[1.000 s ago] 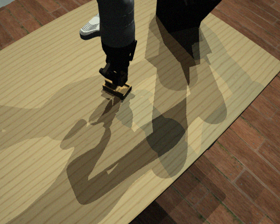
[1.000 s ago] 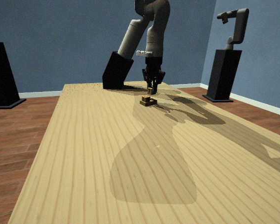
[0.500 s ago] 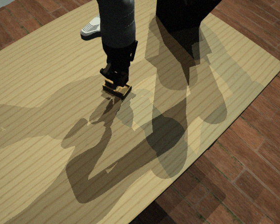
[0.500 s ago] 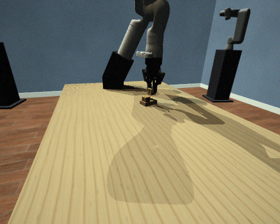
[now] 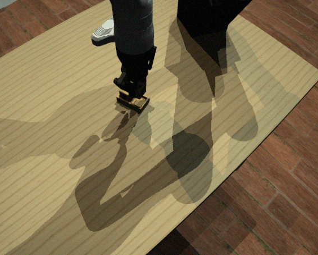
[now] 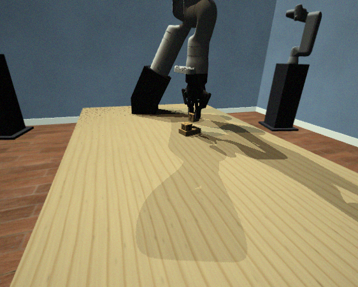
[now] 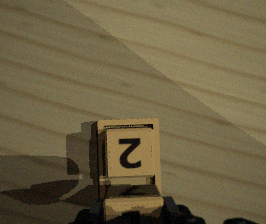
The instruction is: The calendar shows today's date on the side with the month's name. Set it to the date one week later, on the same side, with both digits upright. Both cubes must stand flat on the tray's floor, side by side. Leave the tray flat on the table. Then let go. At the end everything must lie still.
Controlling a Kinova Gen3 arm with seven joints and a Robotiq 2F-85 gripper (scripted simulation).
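The Robotiq gripper (image 5: pixel 137 94) (image 6: pixel 194 117) (image 7: pixel 134 209) is closed on a wooden cube (image 6: pixel 191 117) (image 7: pixel 133 212), near the wooden tray (image 5: pixel 130 105) (image 6: pixel 186 132) (image 7: pixel 156 150). In the wrist view, the cube marked 2 (image 6: pixel 186 126) (image 7: pixel 130 154) sits in the tray, its free space toward six o'clock. Lowering the held cube there calls for square alignment, a straight, gentle descent and release only once flat; clipping the rim or neighbour could tilt it.

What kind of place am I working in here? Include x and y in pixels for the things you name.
Probably a robotics lab or test room: a second arm on a black pedestal (image 6: pixel 286 95), plain blue walls (image 6: pixel 83 64), and a wooden table (image 5: pixel 31 99) (image 6: pixel 115 191) (image 7: pixel 34 75) under the working arm.
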